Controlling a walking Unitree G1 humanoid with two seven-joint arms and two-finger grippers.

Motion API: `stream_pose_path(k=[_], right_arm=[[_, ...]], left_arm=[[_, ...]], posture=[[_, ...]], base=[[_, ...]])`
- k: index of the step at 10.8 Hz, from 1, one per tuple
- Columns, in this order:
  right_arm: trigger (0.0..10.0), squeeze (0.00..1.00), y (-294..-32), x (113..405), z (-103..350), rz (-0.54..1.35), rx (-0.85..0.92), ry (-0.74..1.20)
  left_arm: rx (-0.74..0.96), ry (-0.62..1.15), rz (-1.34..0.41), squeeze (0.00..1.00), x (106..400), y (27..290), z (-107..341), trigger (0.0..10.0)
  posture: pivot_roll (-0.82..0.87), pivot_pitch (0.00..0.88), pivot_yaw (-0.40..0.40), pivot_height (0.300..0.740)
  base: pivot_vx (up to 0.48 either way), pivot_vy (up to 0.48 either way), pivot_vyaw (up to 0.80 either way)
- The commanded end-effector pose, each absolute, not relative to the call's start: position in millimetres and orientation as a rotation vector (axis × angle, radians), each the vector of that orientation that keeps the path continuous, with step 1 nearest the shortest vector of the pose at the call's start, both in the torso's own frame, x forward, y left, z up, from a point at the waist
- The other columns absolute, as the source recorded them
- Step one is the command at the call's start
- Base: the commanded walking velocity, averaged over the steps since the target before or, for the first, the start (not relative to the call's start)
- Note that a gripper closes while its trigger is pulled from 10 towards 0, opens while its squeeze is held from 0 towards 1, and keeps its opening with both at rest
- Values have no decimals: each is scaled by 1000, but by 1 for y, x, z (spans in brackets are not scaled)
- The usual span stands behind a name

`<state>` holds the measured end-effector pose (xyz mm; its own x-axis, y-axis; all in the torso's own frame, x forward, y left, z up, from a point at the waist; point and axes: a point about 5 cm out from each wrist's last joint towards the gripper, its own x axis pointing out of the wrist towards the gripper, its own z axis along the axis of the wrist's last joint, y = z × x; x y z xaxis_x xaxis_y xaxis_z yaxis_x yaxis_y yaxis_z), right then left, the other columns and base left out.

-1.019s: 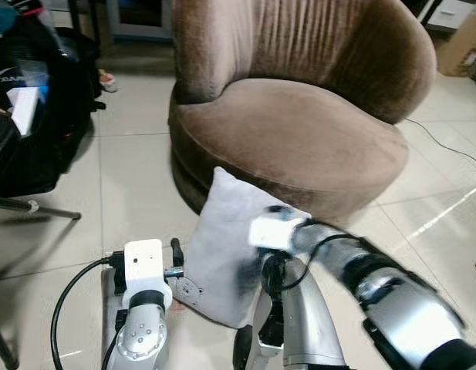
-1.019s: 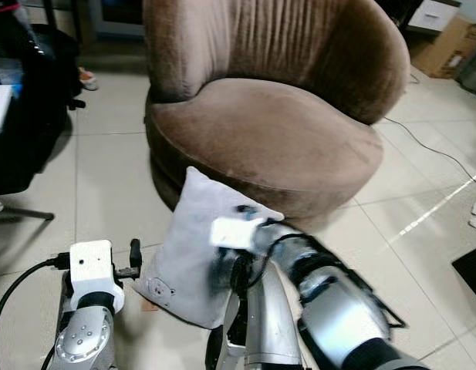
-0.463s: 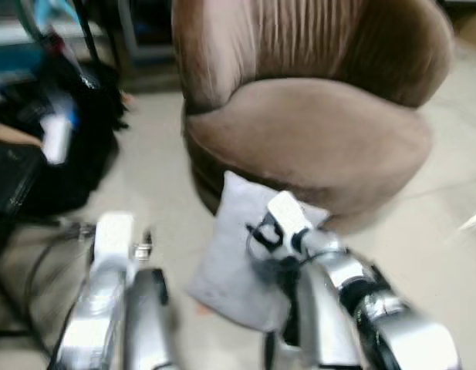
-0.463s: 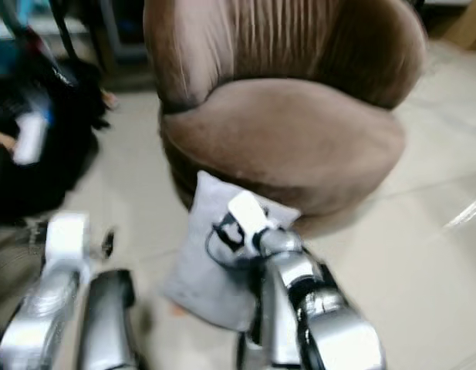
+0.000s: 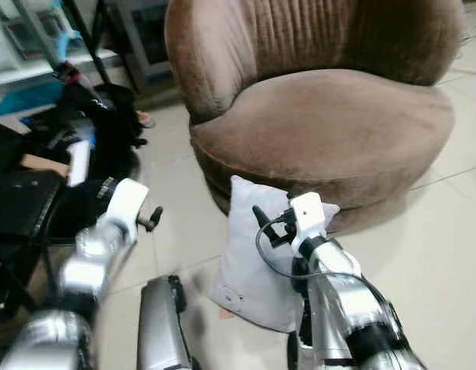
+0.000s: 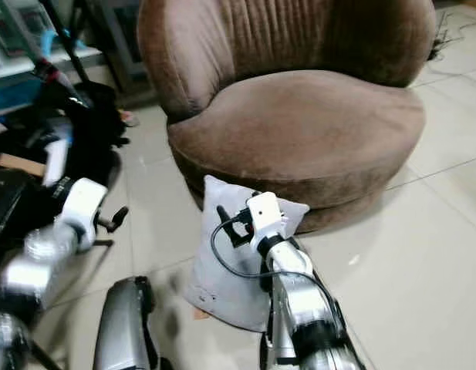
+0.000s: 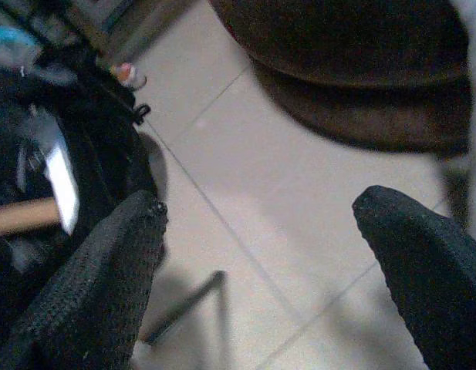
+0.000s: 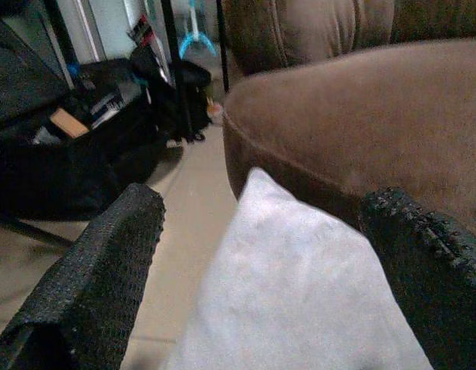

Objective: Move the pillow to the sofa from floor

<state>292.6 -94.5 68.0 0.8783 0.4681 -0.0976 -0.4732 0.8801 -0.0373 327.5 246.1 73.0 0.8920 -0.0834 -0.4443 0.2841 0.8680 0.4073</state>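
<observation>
A light grey pillow (image 5: 249, 266) stands on edge on the tiled floor, leaning against the base of the brown round sofa (image 5: 338, 116). My right gripper (image 5: 261, 218) hovers at the pillow's upper part. In the right wrist view it (image 8: 262, 202) is open, and the pillow (image 8: 299, 293) lies ahead between its two black fingers (image 8: 91, 285). My left gripper (image 5: 151, 219) is raised off to the left, well apart from the pillow. It (image 7: 259, 204) is open over bare floor with nothing between its fingers.
Black bags and clutter (image 5: 68, 154) crowd the left side, with thin black stand legs (image 5: 91, 46) behind them. A shoe (image 5: 143, 119) lies on the floor by the sofa's left side. Open tile floor (image 5: 442, 254) stretches to the right of the pillow.
The camera has shifted. My left arm has swung up and to the left, away from the pillow's lower corner. My right gripper now sits higher, near the pillow's top edge.
</observation>
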Motion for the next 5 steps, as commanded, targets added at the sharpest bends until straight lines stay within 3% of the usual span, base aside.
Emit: stream_pose_path(k=[1,3,5], right_arm=[[10000,0,-92,287,71,518,-81,88],[10000,0,-101,267,76,521,-86,125],[10000,0,-117,243,87,494,-95,140]], left_arm=[[588,482,-263,0,326,251,67,10000],[846,498,-416,0,337,230,66,10000],[1037,484,-591,0,336,189,48,10000]], posture=[[-169,0,186,403],[-209,0,194,403],[-287,34,178,403]], base=[[0,0,0],[0,0,0],[0,0,0]])
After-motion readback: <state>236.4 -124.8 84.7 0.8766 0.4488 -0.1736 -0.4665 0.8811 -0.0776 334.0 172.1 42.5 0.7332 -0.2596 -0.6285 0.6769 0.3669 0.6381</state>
